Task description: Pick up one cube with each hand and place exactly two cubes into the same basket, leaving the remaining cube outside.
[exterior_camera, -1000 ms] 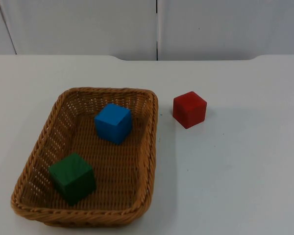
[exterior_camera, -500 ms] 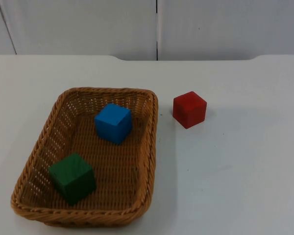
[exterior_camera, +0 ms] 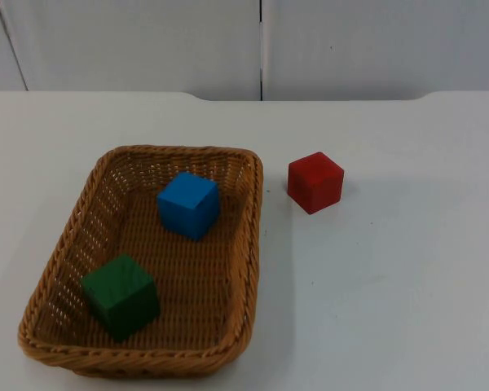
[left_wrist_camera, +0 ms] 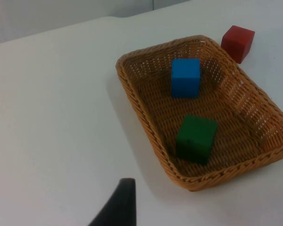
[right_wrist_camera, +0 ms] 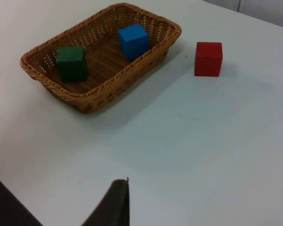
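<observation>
White table top [exterior_camera: 407, 293], ending at a grey partition wall [exterior_camera: 147, 45].

Item 1: wicker basket [exterior_camera: 253, 244], rectangular, woven brown, resting flat on the table. From the left wrist view the basket [left_wrist_camera: 146, 117] lies ahead of the left gripper's fingertip [left_wrist_camera: 120, 205], apart from it, with bare table between. From the right wrist view the basket [right_wrist_camera: 99, 96] lies well ahead of the right gripper's fingertip [right_wrist_camera: 115, 202] and off to one side.

Item 2: blue cube [exterior_camera: 188, 204], inside the basket, toward the end nearer the wall, close to one long side wall. Seen also at [left_wrist_camera: 185, 77] and [right_wrist_camera: 133, 41], in each case at the basket's end farther from that gripper.

Item 3: green cube [exterior_camera: 121, 296], inside the same basket, at the opposite end, separate from the blue cube. Seen also at [left_wrist_camera: 195, 138] and [right_wrist_camera: 71, 62]; it is the cube nearest the left gripper.

Item 4: red cube [exterior_camera: 315, 182], outside the basket, on the bare table just beside the basket's corner, not touching it. Seen also at [left_wrist_camera: 238, 43], beyond the basket from the left gripper, and at [right_wrist_camera: 208, 58], well ahead of the right gripper.

Left gripper: held clear above the table, nothing between its fingers visible; whether the fingers stand parted or together cannot be told. Right gripper: likewise clear of all items, finger state cannot be told.
</observation>
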Motion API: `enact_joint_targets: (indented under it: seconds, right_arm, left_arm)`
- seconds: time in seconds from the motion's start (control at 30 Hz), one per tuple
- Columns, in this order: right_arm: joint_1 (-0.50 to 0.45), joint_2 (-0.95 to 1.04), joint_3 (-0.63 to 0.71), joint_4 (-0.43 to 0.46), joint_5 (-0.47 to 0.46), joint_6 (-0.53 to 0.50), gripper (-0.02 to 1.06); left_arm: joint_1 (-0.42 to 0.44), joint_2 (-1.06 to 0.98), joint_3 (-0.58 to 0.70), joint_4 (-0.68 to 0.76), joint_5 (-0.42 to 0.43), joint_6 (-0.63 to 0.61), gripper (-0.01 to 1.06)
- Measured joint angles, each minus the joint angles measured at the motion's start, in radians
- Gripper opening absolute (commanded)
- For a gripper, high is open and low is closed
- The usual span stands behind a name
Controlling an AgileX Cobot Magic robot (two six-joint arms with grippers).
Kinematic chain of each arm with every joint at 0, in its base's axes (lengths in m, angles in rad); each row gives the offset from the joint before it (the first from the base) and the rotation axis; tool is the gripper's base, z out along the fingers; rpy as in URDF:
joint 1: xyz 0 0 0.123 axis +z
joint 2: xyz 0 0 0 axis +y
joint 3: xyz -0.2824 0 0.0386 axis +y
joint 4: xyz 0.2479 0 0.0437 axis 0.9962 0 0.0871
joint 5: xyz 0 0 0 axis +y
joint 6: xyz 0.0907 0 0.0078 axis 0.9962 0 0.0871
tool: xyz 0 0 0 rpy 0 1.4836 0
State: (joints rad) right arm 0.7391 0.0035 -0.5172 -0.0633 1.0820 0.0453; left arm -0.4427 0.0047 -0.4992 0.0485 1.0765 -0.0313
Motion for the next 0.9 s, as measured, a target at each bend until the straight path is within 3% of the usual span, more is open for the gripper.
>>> enact_joint_targets:
  seconds: [0.33,0.9]
  right_arm:
    - [-0.022,0.0,0.0,0.0,0.0,0.0,1.05]
    - [-0.367,0.0,0.0,0.0,0.0,0.0,1.05]
  left_arm:
    - [0.0,0.0,0.0,0.0,0.0,0.0,1.05]
    - [0.0,0.0,0.0,0.0,0.0,0.0,1.05]
